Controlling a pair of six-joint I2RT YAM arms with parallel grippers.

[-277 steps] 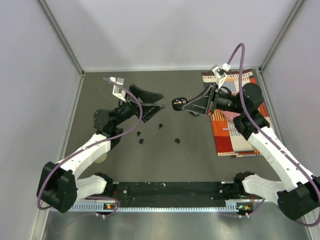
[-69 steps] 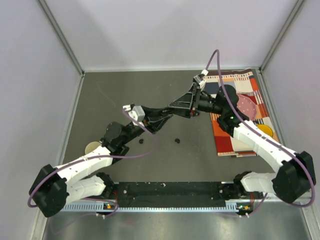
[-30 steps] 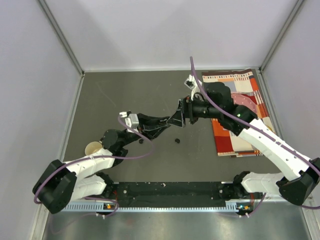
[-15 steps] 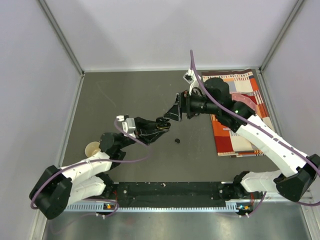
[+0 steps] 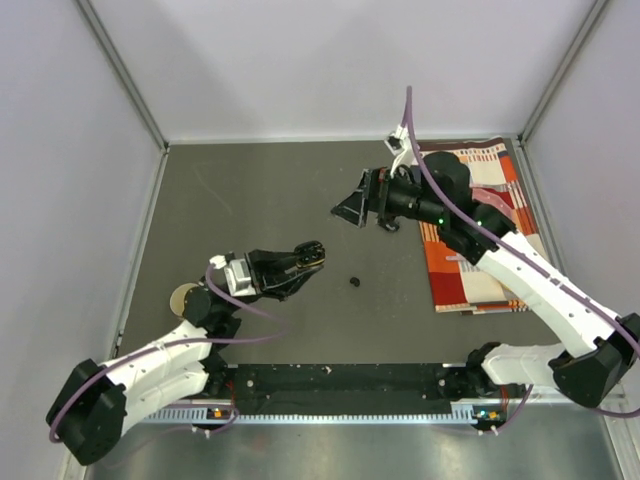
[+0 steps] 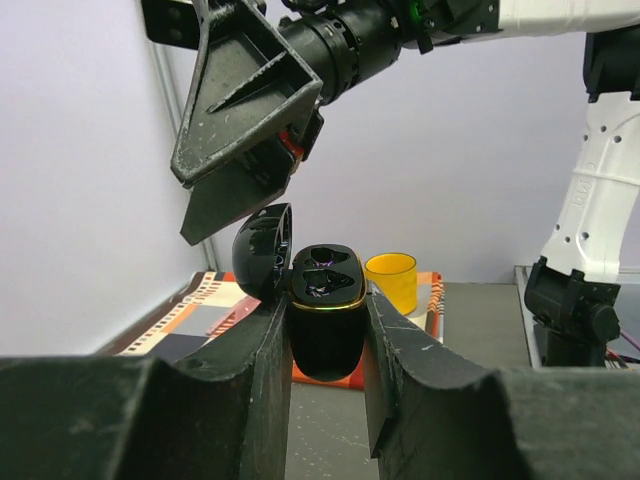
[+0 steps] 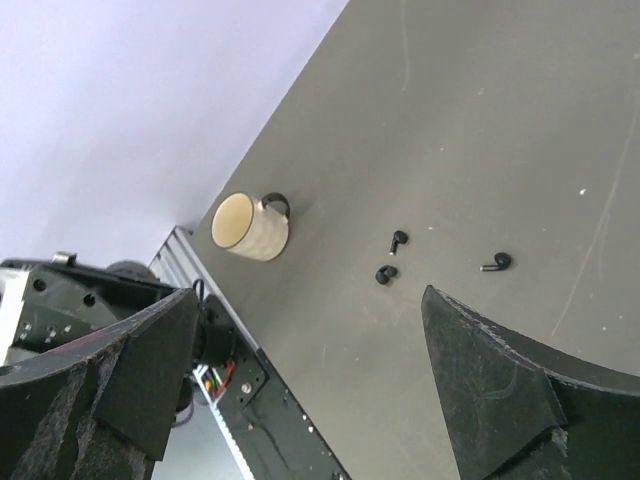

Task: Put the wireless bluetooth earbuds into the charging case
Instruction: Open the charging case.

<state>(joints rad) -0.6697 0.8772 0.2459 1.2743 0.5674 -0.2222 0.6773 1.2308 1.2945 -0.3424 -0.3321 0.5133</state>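
While the left claw (image 5: 306, 257) grips the charging case (image 6: 326, 325) with its lid flipped open, the right claw (image 5: 350, 208) hangs above it, spread wide and empty. Four earbuds (image 7: 385, 274) lie loose on the dark surface (image 7: 480, 120), near a cream mug (image 7: 250, 226).

Taken from the charging case (image 6: 326, 330) carried in the left hand (image 5: 308, 255), in the overhead view: bare counter (image 5: 250, 190) runs from 9 to 12 o'clock up to the walls (image 5: 330, 70). The right hand (image 7: 307, 293) hangs near at 1, spread wide. An earbud (image 5: 353, 282) lies at 4, a mug (image 5: 183, 298) at 8, a patterned cloth (image 5: 450, 290) at 3.
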